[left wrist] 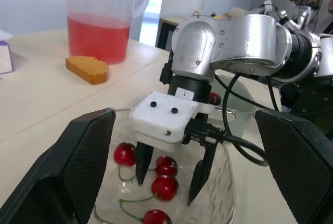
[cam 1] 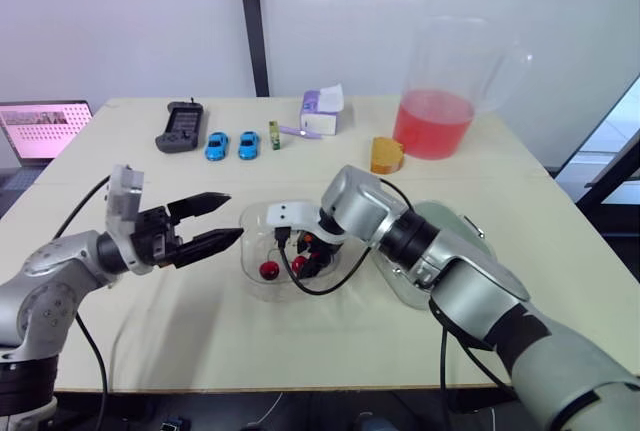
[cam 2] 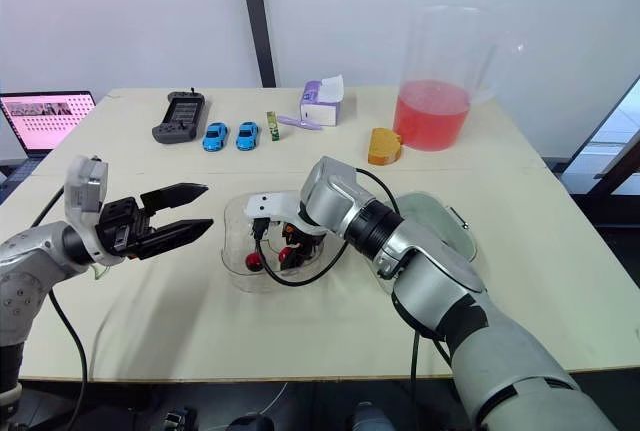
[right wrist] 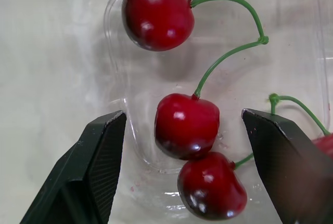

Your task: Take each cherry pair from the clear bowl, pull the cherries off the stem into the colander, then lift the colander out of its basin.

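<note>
from the head, the clear bowl (cam 1: 252, 251) sits on the pale surface (cam 1: 200, 331), holding red cherry pairs (cam 1: 268, 270). the right claw (cam 1: 306, 261) reaches down inside the bowl. the left claw (cam 1: 234, 217) hovers just left of the bowl, fingers spread and holding nothing. the pale colander (cam 2: 440, 216) stands just right of the bowl, partly behind the right arm.

from the left wrist, the right claw's two black fingers (left wrist: 141, 164) hang spread inside the bowl, tips among four glossy cherries on thin green stems.

from the right wrist, three dark red, shiny cherries lie on the bowl's clear floor; two join at one curved green stem. each is round with a bright highlight. one of that pair lies between the spread fingers, touched by neither.
</note>
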Action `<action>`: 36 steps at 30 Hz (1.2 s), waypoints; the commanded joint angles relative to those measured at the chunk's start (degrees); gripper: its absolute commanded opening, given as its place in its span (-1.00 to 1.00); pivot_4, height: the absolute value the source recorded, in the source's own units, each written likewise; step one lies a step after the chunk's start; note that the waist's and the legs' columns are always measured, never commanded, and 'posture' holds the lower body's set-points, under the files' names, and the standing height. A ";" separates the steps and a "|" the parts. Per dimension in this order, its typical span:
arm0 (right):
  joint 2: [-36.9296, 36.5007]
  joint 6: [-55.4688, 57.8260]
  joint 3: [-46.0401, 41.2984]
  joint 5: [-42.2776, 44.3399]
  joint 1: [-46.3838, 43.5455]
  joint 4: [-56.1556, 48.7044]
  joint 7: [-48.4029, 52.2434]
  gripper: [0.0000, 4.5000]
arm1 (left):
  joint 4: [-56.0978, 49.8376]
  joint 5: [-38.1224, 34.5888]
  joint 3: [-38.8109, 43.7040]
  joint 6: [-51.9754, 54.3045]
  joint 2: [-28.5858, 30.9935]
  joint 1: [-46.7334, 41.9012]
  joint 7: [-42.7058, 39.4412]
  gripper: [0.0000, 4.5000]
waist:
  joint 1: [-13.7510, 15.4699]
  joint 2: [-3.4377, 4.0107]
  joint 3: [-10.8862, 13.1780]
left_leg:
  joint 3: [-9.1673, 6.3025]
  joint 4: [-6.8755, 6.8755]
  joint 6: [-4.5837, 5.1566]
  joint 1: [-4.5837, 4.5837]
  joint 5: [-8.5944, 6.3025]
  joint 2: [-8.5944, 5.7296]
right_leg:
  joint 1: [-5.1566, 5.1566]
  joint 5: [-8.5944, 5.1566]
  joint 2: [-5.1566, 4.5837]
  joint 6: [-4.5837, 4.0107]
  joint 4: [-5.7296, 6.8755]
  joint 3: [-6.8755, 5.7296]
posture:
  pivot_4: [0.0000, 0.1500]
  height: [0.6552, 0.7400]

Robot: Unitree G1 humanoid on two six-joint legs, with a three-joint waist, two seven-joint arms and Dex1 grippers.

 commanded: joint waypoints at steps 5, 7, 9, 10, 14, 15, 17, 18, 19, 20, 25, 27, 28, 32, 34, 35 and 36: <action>0.28 -0.52 -0.62 -0.25 -0.82 -2.20 1.08 -0.52 | -1.49 -1.22 1.65 -0.51 0.34 -0.13 0.07 1.00 | 0.00 0.00 0.00 | 0.00 0.00 0.00 0.00 0.00 0.00 | 0.00 0.00 0.00 0.00 0.00 0.00 | 1.00 1.00; 0.36 -0.35 -0.87 -0.09 -1.21 -2.48 1.35 -0.62 | -1.32 -1.12 1.52 -0.64 0.29 -0.33 0.03 1.00 | 0.00 0.00 0.00 | 0.00 0.00 0.00 0.00 0.00 0.00 | 0.00 0.00 0.00 0.00 0.00 0.00 | 1.00 1.00; 0.47 -0.05 -1.73 0.44 -2.38 -2.81 1.86 -0.62 | -1.09 -1.04 1.36 -0.71 0.23 -0.61 -0.02 1.00 | 0.00 0.00 0.00 | 0.00 0.00 0.00 0.00 0.00 0.00 | 0.00 0.00 0.00 0.00 0.00 0.00 | 1.00 1.00; 0.53 0.13 -2.09 0.67 -2.86 -2.86 2.06 -0.62 | -0.98 -1.00 1.28 -0.73 0.21 -0.71 -0.07 1.00 | 0.00 0.00 0.00 | 0.00 0.00 0.00 0.00 0.00 0.00 | 0.00 0.00 0.00 0.00 0.00 0.00 | 1.00 1.00; 0.31 3.05 -5.66 2.79 -5.17 -5.40 2.31 -0.62 | -1.06 -1.27 0.81 -0.45 -0.10 -1.44 0.13 1.00 | 0.00 0.00 0.00 | 0.00 0.00 0.00 0.00 0.00 0.00 | 0.00 0.00 0.01 0.00 0.00 0.00 | 1.00 1.00; 0.15 4.03 -6.66 3.48 -5.63 -6.27 2.32 -0.62 | -0.99 -1.42 0.79 -0.35 -0.22 -1.71 0.22 1.00 | 0.01 0.00 0.00 | -0.01 0.00 0.00 0.00 0.00 0.00 | 0.00 0.00 0.01 0.00 0.00 0.00 | 1.00 1.00; -1.18 5.20 -8.84 4.39 -5.76 -9.10 1.57 -0.62 | -0.74 -1.82 0.81 0.10 -0.50 -2.34 0.73 1.00 | 0.01 0.00 0.00 | -0.01 0.00 0.00 0.00 0.00 0.00 | 0.00 0.00 0.00 0.00 0.00 0.00 | 1.00 1.00; -2.20 5.83 -9.94 4.77 -5.57 -10.88 1.11 -0.62 | -0.48 -2.35 0.97 0.61 -0.70 -2.79 1.27 1.00 | 0.10 0.00 0.00 | -0.01 -0.01 0.00 0.00 0.00 0.00 | 0.00 0.00 0.00 0.00 0.00 0.00 | 1.00 1.00; -3.34 6.56 -11.41 5.12 -5.18 -12.74 0.23 -0.62 | -0.12 -2.99 1.24 1.20 -1.01 -3.45 2.10 1.00 | 0.18 0.00 0.00 | -0.02 0.00 0.00 0.00 0.00 0.00 | 0.01 0.00 0.00 0.00 0.00 -0.02 | 1.00 1.00; -4.10 7.16 -12.30 5.43 -4.86 -14.06 -0.44 -0.62 | 0.12 -3.44 1.45 1.61 -1.23 -3.90 2.68 1.00 | 0.26 0.00 0.00 | -0.02 0.00 0.00 0.00 0.00 0.00 | 0.03 0.00 -0.01 0.00 -0.01 -0.02 | 1.00 1.00; -8.84 8.56 -16.84 6.51 -1.55 -21.03 -5.62 -0.62 | 1.31 -7.41 3.61 4.41 -2.10 -6.08 6.15 1.00 | 0.12 -0.02 -0.01 | -0.05 0.04 0.00 -0.01 0.00 -0.02 | 0.06 0.00 -0.04 0.00 -0.02 -0.05 | 1.00 1.00; -11.41 6.79 -18.79 6.53 1.67 -25.52 -8.07 -0.62 | 2.13 -9.85 4.75 5.80 -2.85 -7.19 8.27 1.00 | -0.01 -0.02 -0.01 | -0.06 0.00 0.00 -0.01 0.00 -0.02 | 0.04 0.00 -0.02 0.00 -0.01 -0.05 | 1.00 1.00; -12.76 6.11 -21.06 7.33 4.46 -29.63 -9.32 -0.62 | 2.92 -11.69 5.58 6.82 -3.37 -8.10 9.67 1.00 | 0.00 -0.02 -0.01 | -0.06 -0.01 0.00 0.00 0.00 -0.01 | 0.03 0.00 -0.02 0.00 -0.02 -0.04 | 1.00 1.00; -16.44 2.17 -24.44 9.29 13.16 -42.18 -11.84 -0.62 | 6.59 -16.81 6.35 11.61 -4.14 -11.97 13.37 1.00 | 0.16 -0.03 -0.02 | -0.11 0.03 0.01 -0.05 0.00 -0.02 | 0.04 0.00 -0.04 0.00 -0.04 -0.08 | 1.00 1.00; -17.41 -1.80 -24.35 8.65 15.88 -44.87 -13.83 -0.62 | 7.86 -17.07 4.65 14.01 -3.84 -13.67 13.71 1.00 | 0.09 -0.03 -0.02 | -0.10 0.05 0.00 -0.04 0.00 -0.04 | 0.07 0.00 -0.06 0.00 -0.02 -0.07 | 1.00 1.00; -17.15 -2.06 -24.39 8.81 16.41 -45.48 -14.80 -0.62 | 8.49 -17.09 3.76 15.16 -3.63 -14.52 13.42 1.00 | -0.02 -0.03 -0.02 | -0.11 0.07 0.00 -0.03 0.00 -0.04 | 0.07 0.00 -0.04 0.00 0.00 -0.08 | 1.00 1.00; -17.11 -3.07 -24.20 8.79 17.10 -46.47 -15.57 -0.62 | 8.92 -16.83 2.68 16.10 -3.58 -15.31 13.01 1.00 | -0.05 -0.02 -0.01 | -0.10 0.07 0.00 0.01 0.00 -0.04 | 0.07 0.00 -0.02 0.00 0.01 -0.07 | 1.00 1.00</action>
